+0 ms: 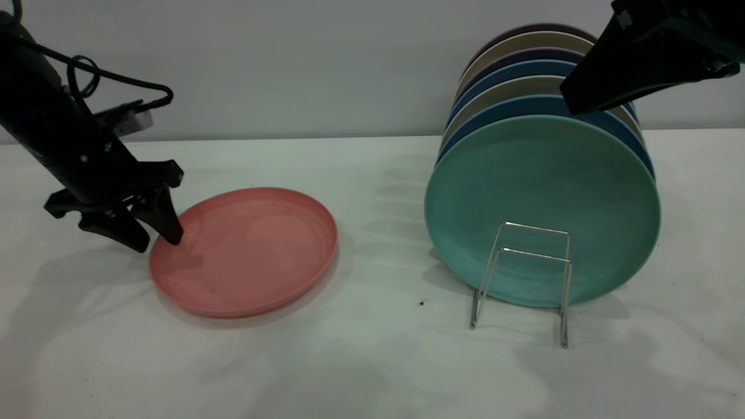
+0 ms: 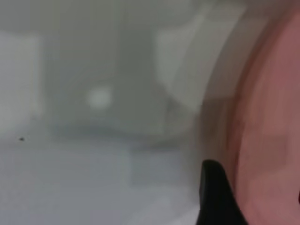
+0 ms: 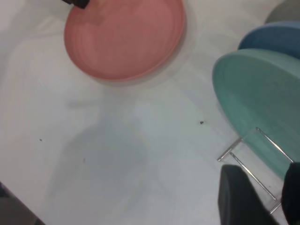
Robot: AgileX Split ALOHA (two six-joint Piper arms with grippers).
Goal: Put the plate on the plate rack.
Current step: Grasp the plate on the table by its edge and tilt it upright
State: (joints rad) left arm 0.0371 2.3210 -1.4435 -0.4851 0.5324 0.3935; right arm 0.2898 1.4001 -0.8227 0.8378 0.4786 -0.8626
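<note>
The left hand (image 1: 152,235), fingers parted, straddles the nine o'clock rim of the pink plate (image 1: 244,250), flat on the bench (image 1: 372,361). A shallow pinch could let it slip. The right hand (image 3: 255,199) hovers open above the plate rack (image 1: 524,273).

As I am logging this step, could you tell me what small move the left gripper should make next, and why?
Probably close on the rim. The left gripper straddles the near-left edge of the plate, one finger inside and one outside, open. The plate lies flat on the table, not yet gripped, and the rack has free front loops.
</note>
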